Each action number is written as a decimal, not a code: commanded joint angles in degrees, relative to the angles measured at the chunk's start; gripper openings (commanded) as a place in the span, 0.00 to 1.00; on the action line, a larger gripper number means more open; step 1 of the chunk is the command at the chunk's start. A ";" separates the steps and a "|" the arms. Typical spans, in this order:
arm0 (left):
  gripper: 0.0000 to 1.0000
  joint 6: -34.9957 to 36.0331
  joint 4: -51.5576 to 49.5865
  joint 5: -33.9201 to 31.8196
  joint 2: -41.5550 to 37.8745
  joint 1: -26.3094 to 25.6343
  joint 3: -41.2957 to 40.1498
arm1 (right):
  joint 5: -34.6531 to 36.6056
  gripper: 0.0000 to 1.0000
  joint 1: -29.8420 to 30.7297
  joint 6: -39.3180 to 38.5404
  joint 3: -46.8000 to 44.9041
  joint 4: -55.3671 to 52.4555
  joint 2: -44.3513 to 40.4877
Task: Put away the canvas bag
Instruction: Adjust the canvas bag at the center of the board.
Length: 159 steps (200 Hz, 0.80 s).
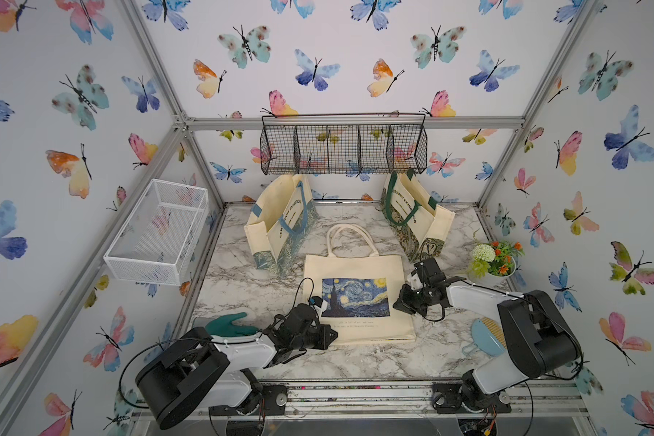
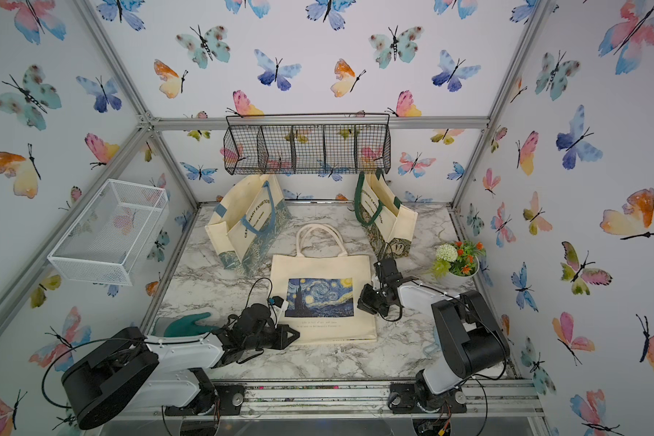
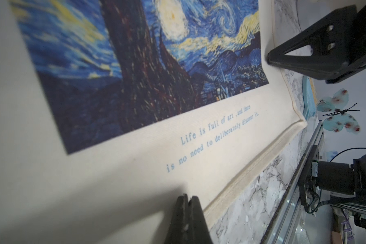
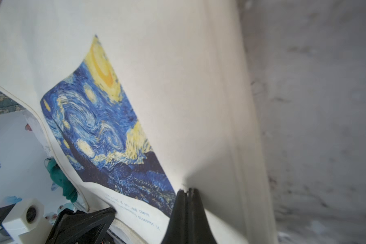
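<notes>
Your left end effector [image 1: 334, 335], pinched shut and empty, sits over a bottom corner of the canvas bag [image 1: 355, 270]. The right end effector [image 1: 396, 303], likewise shut and empty, is over its side edge. The handles [image 1: 352, 237] point away.

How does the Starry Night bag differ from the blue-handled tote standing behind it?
The Starry Night bag lies flat on the marble tabletop; the blue-handled tote stands open. The Starry Night bag has cream handles and a painting print; the blue-handled tote has blue handles, lettering and a floral base. Both are cream canvas.
</notes>
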 commanded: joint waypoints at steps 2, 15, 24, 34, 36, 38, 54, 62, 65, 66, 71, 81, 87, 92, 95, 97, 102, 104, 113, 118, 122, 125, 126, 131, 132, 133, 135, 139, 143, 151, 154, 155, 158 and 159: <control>0.00 1.07 -10.47 -3.20 2.19 0.69 -1.75 | 9.06 0.01 -0.42 -2.37 4.50 -7.03 -2.03; 0.00 0.92 -11.90 -3.05 0.92 0.66 -0.56 | 9.57 0.01 -0.42 -3.56 6.32 -6.71 -1.49; 0.00 1.16 -14.00 -3.25 -0.84 0.63 1.18 | 7.23 0.01 -0.49 -4.88 7.57 -5.48 -0.56; 0.00 1.67 -16.84 -3.92 -3.31 0.68 3.67 | 3.52 0.01 -0.45 -5.76 8.86 -3.60 0.60; 0.00 1.83 -17.41 -4.05 -3.79 0.64 4.19 | 2.90 0.01 -0.36 -5.83 9.04 -3.10 0.85; 0.00 1.98 -17.91 -4.26 -4.30 0.65 4.83 | 2.08 0.01 -0.41 -5.81 9.15 -2.54 1.04; 0.03 3.76 -21.82 -6.60 -7.25 0.79 9.68 | -1.48 0.01 -0.45 -4.44 9.82 1.23 2.53; 0.12 4.69 -23.47 -8.06 -7.71 1.16 12.32 | -1.81 0.01 -0.38 -3.68 10.07 2.75 3.46; 0.15 5.07 -23.91 -8.62 -7.74 1.48 13.07 | -1.61 0.01 -0.42 -3.42 10.22 3.19 3.88; 0.16 5.15 -24.05 -8.69 -7.69 1.58 13.33 | -1.53 0.01 -0.42 -3.38 10.25 3.29 4.00; 0.21 5.92 -24.51 -9.28 -7.31 2.23 14.60 | -0.94 0.01 -0.44 -3.08 10.44 3.78 4.70; 0.22 7.64 -24.64 -9.17 -5.68 3.82 16.67 | 0.20 0.01 -0.47 -2.64 10.87 4.89 6.38; 0.20 8.59 -24.68 -8.12 -4.29 5.24 17.81 | 1.05 0.01 -0.50 -2.82 11.15 5.35 7.38; 0.18 9.36 -24.72 -6.99 -3.04 6.61 18.91 | 2.22 0.01 -0.45 -3.07 11.47 5.17 8.23; 0.17 9.85 -24.65 -6.47 -2.34 7.28 19.44 | 3.18 0.01 -0.46 -3.18 11.75 4.74 8.78; 0.17 10.12 -24.57 -6.12 -1.87 7.74 19.89 | 3.78 0.01 -0.50 -3.17 11.90 4.30 9.13; 0.15 10.79 -24.50 -5.53 -0.55 8.75 20.77 | 5.42 0.01 -0.48 -3.19 12.31 3.19 9.86; 0.15 11.03 -24.43 -5.40 -0.20 9.07 21.14 | 6.01 0.01 -0.50 -3.23 12.48 2.68 10.09; 0.13 12.01 -24.53 -5.36 1.26 10.18 22.73 | 8.34 0.01 -0.51 -3.34 12.84 0.76 10.75; 0.12 12.59 -24.39 -5.37 1.92 10.68 23.53 | 9.34 0.01 -0.50 -3.34 12.78 0.20 10.78; 0.12 12.95 -24.38 -5.29 2.50 10.97 24.27 | 9.86 0.01 -0.46 -3.31 12.50 -0.09 10.75; 0.12 13.22 -24.37 -5.27 2.88 11.38 24.79 | 10.25 0.01 -0.50 -3.33 12.36 -0.20 10.72; 0.12 13.31 -24.37 -5.17 2.94 11.50 24.91 | 10.38 0.01 -0.51 -3.38 12.33 -0.25 10.68; 0.12 13.70 -24.39 -5.16 3.74 11.87 25.69 | 10.79 0.01 -0.44 -3.49 12.06 -0.45 10.55; 0.12 13.73 -24.38 -5.07 3.90 11.96 25.75 | 10.82 0.01 -0.48 -3.54 12.05 -0.46 10.55; 0.12 13.83 -24.42 -4.98 4.02 12.09 25.91 | 10.89 0.01 -0.45 -3.62 11.95 -0.51 10.54; 0.12 14.01 -24.45 -4.91 4.37 12.30 26.21 | 11.00 0.01 -0.45 -3.71 11.95 -0.59 10.54; 0.12 14.28 -24.50 -4.72 4.98 12.59 26.75 | 10.96 0.01 -0.49 -4.00 11.88 -0.72 10.54; 0.12 14.62 -24.55 -4.60 5.63 12.97 27.32 | 10.86 0.01 -0.45 -4.31 11.94 -0.86 10.67; 0.11 15.12 -24.59 -4.10 7.16 13.85 28.25 | 10.16 0.01 -0.63 -4.79 12.01 -1.09 10.80; 0.11 15.29 -24.57 -3.95 7.73 14.11 28.53 | 9.79 0.01 -0.68 -4.95 12.03 -1.05 10.83; 0.11 15.36 -24.60 -3.89 7.91 14.22 28.62 | 9.58 0.01 -0.64 -5.02 12.03 -1.02 10.82; 0.11 15.49 -24.54 -3.70 8.40 14.59 28.98 | 8.97 0.01 -0.72 -5.19 12.03 -0.82 10.75; 0.11 15.50 -24.55 -3.59 8.60 14.73 29.07 | 8.77 0.01 -0.75 -5.23 12.03 -0.69 10.73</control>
